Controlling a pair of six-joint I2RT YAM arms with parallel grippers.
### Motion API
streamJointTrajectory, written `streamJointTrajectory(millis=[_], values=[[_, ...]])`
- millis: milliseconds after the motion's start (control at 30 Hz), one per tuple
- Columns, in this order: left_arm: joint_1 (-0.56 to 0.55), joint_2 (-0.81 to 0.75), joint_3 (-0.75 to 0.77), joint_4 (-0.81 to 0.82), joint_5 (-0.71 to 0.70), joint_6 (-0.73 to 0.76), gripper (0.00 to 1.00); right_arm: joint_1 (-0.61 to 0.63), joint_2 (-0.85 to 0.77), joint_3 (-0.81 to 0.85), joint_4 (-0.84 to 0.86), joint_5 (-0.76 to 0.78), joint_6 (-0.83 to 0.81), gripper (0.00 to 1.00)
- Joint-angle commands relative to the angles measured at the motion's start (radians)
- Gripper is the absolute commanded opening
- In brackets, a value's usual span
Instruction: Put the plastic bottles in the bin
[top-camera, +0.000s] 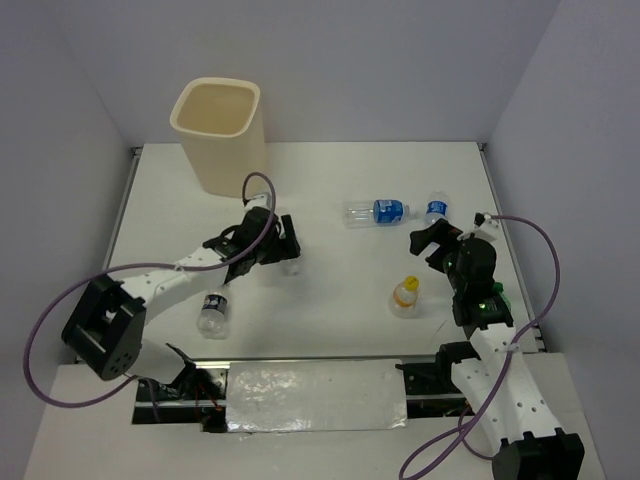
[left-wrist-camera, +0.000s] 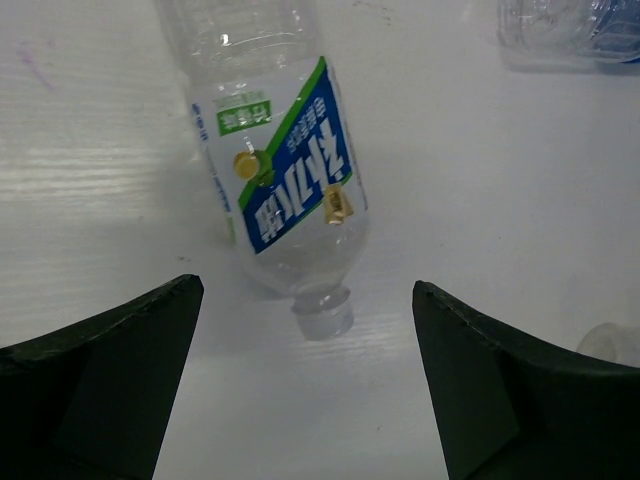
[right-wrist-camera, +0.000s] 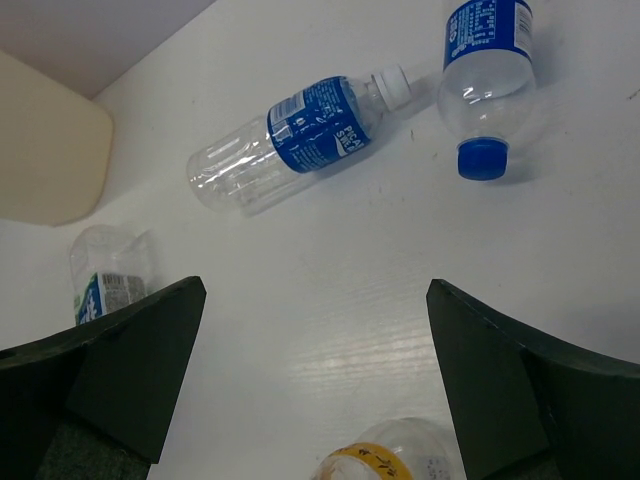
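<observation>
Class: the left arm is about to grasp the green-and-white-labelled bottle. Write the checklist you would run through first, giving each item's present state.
1. Left gripper open, nothing held: ok.
2. Green-and-white-labelled bottle lying flat, roughly centred ahead of the fingers: ok.
3. That bottle touches no other bottle: ok.
4. Bin upright, mouth unblocked: ok.
5. Right gripper open, well apart from the left arm: ok.
6. Fingers low enough to close round the bottle: cannot tell.

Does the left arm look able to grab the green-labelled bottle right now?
Probably yes: the left gripper is open, and the green-labelled bottle lies on the table straight ahead of it, with nothing in between.
</observation>
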Motion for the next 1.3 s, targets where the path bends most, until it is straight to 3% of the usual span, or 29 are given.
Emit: streamJointTrajectory(millis=[0,200,567,667,700,767,867,1067,1133,1200,1267], values=[[-0.026,0.078,0.085,0.066,-0.048,-0.043,0.99,-0.005,0.002,0.001,0.060,-0.001,0.012,1.00],[-0.029,0.210,0.145,0.106,-0.051,-0.071,0.99,-0.005,0.028,-0.007,0.083,-0.007,-0.003,1.00],[-0.029,0.402,0.284,-0.042,-0.155,-0.118,0.95,-0.003,0.057,-0.005,0.085,0.030,-0.012,1.00],[-0.029,0.409,0.289,-0.033,-0.143,-0.104,0.75,-0.003,0.056,-0.005,0.078,0.039,-0.014,1.00],[-0.029,0.406,0.287,-0.030,-0.140,-0.100,0.60,-0.003,0.053,-0.004,0.074,0.042,-0.015,1.00],[-0.030,0.385,0.281,-0.010,-0.128,-0.080,0.47,-0.005,0.045,0.003,0.065,0.047,-0.018,1.00],[-0.033,0.339,0.292,0.005,-0.083,-0.003,0.38,-0.003,0.031,0.003,0.058,0.051,-0.023,1.00],[-0.053,0.149,0.402,0.037,-0.014,0.240,0.39,-0.005,0.005,0.003,0.072,0.053,-0.040,1.00],[-0.043,0.109,0.475,0.034,-0.105,0.288,0.43,-0.003,0.008,0.010,0.066,0.053,-0.054,1.00],[0.020,0.116,0.548,0.015,-0.114,0.326,0.43,-0.005,0.011,0.024,0.045,0.054,-0.067,1.00],[0.092,0.136,0.658,0.007,-0.015,0.339,0.43,-0.003,0.011,0.029,0.042,0.047,-0.077,1.00]])
